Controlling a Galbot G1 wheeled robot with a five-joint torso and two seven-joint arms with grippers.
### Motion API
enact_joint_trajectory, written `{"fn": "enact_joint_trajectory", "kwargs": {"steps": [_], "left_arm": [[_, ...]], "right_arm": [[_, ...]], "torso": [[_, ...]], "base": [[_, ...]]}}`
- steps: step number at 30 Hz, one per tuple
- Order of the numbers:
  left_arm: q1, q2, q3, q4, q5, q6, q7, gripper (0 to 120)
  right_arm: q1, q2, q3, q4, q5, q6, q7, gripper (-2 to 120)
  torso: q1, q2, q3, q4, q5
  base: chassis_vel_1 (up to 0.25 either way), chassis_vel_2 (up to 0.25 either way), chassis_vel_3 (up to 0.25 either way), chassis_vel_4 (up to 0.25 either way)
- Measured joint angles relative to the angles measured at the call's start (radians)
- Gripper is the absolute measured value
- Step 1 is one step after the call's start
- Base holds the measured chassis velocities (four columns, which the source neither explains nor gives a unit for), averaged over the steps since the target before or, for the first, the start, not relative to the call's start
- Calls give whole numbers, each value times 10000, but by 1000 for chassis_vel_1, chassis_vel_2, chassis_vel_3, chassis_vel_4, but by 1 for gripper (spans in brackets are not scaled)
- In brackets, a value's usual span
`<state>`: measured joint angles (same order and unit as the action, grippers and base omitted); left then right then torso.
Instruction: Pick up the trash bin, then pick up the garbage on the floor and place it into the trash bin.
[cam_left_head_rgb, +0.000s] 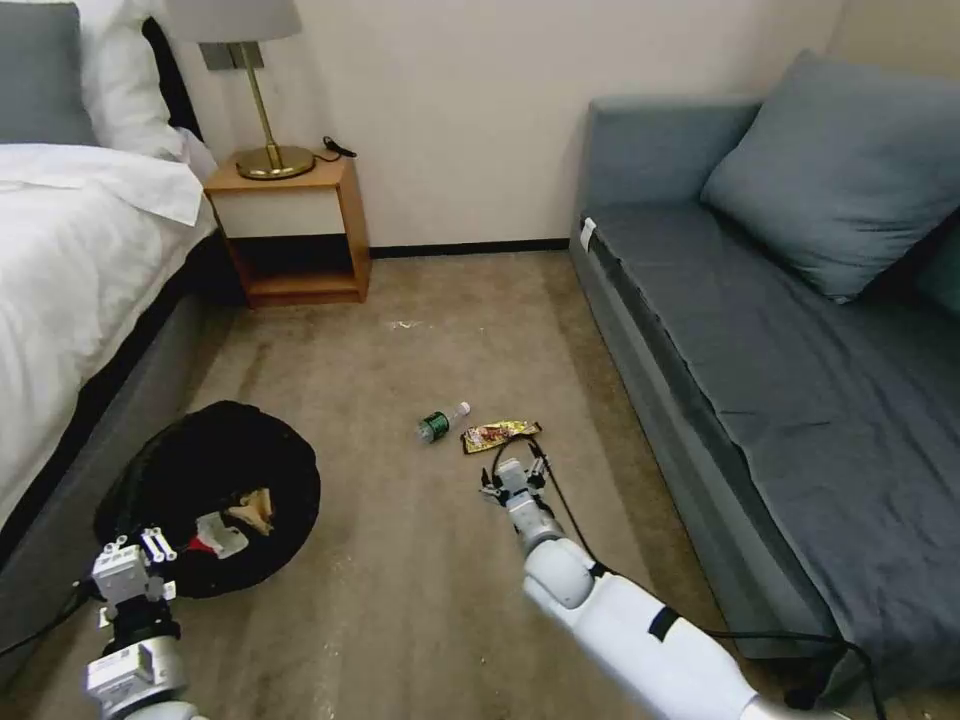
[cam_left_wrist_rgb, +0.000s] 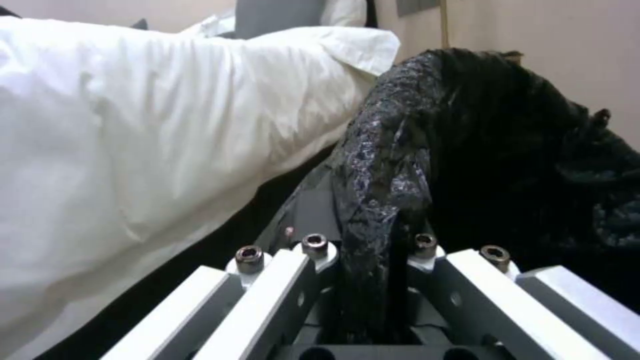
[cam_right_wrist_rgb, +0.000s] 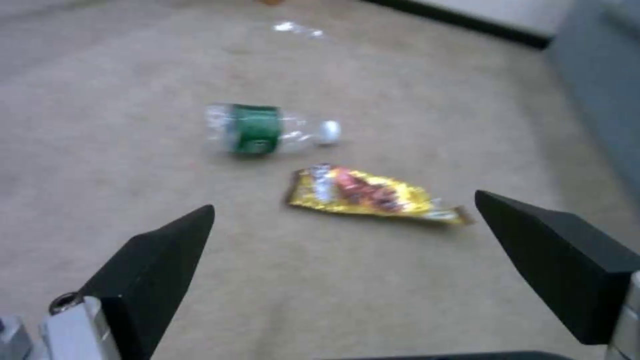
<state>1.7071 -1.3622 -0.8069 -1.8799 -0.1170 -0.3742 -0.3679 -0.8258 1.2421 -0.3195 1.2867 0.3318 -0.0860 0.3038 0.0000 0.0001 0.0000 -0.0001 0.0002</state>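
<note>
The trash bin (cam_left_head_rgb: 215, 470), lined with a black bag, is tilted beside the bed. My left gripper (cam_left_head_rgb: 135, 560) is shut on its near rim; in the left wrist view the black liner (cam_left_wrist_rgb: 380, 165) is pinched in my left gripper (cam_left_wrist_rgb: 370, 250). Inside the bin lie a tan paper piece (cam_left_head_rgb: 256, 505) and a red-and-white wrapper (cam_left_head_rgb: 213, 537). On the carpet are a green-labelled clear bottle (cam_left_head_rgb: 440, 422) (cam_right_wrist_rgb: 257, 129) and a yellow-brown snack packet (cam_left_head_rgb: 498, 434) (cam_right_wrist_rgb: 373, 195). My right gripper (cam_left_head_rgb: 512, 478) (cam_right_wrist_rgb: 343, 200) hangs open just short of the packet, its black fingertips (cam_right_wrist_rgb: 167, 250) spread wide.
A white bed (cam_left_head_rgb: 70, 260) runs along the left, close to the bin. A wooden nightstand (cam_left_head_rgb: 295, 225) with a brass lamp stands at the back wall. A grey sofa (cam_left_head_rgb: 780, 330) lines the right. A small clear scrap (cam_left_head_rgb: 405, 325) lies on the carpet farther back.
</note>
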Motion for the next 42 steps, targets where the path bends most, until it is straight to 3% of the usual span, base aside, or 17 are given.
{"fn": "enact_joint_trajectory", "kwargs": {"steps": [7,13,28,42], "left_arm": [[-8,-1,-19,272,41,-181,-40,6],[5,-20,-22,431,136,-314,-46,6],[-14,-45,7,448,186,-352,-48,6],[-82,-62,22,577,221,-352,-58,6]], "right_arm": [[-383,-300,417,214,393,307,-1446,100],[-520,-274,766,-101,360,769,-1945,100],[-420,-303,987,-449,236,1203,-2436,100],[-299,-112,960,-836,-57,1458,-2516,100]], "torso": [[0,0,0,1,-1],[0,0,0,1,-2],[0,0,0,1,-2],[0,0,1,1,-3]], "base": [[0,0,0,0],[0,0,0,0],[0,0,0,0],[-80,80,90,-87]]}}
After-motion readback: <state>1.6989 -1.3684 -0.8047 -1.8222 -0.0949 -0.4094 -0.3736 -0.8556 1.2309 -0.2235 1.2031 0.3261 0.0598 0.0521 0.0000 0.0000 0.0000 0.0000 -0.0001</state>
